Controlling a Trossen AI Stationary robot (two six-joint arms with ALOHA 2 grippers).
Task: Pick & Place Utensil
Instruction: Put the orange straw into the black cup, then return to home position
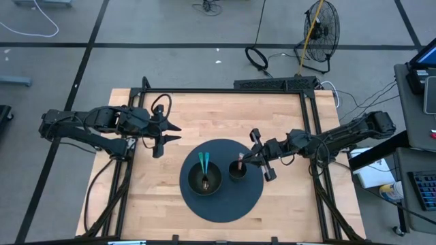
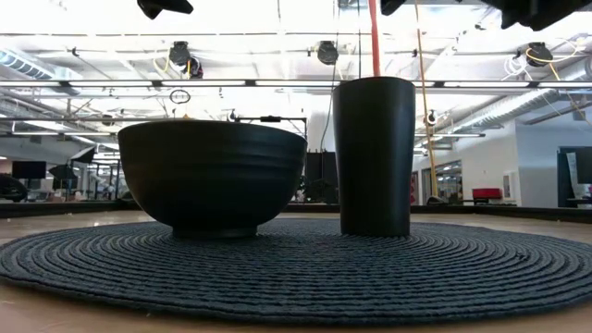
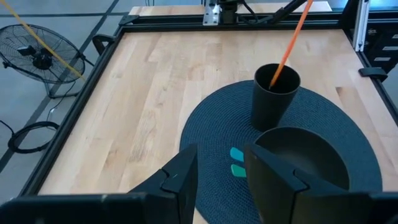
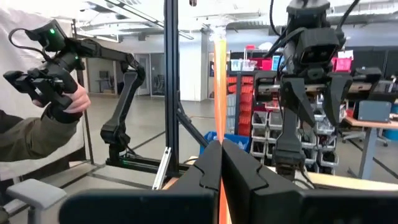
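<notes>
Orange utensil [image 3: 288,48], thin straight rod, upright in dark tapered cup [image 3: 274,96]; right jaws pinching it

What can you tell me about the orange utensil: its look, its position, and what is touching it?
The orange utensil is a thin, straight, plastic-looking stick. Its lower end stands inside the dark cup on the round woven mat, beside the black bowl; that end is hidden. It leans slightly, with its upper part rising well above the cup's rim. The right pincer is closed on it.
</notes>
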